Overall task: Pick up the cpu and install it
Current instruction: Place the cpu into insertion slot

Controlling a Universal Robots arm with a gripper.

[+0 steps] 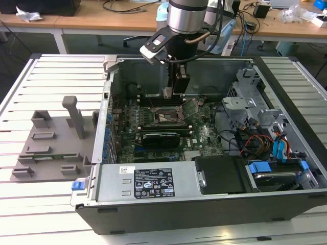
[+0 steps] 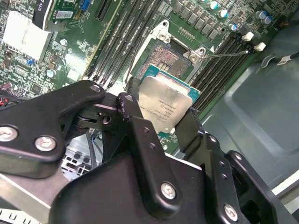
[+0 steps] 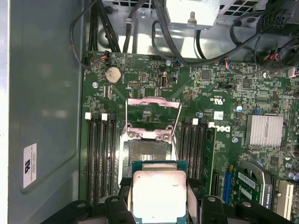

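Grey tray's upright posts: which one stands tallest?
The slim post with the wider head, near the middle of the tray; the other posts are short, squat blocks around it.

The cpu (image 2: 163, 105) is held, apparently just above the socket (image 2: 166, 58), inside the case (image 1: 179, 209); the tray (image 1: 51, 138) is set just beside it.

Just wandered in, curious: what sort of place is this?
Probably a robotics lab: an open black computer case lies on a white slatted table, wooden desks behind carry cables, and a black claw grips a small square silvery cpu.
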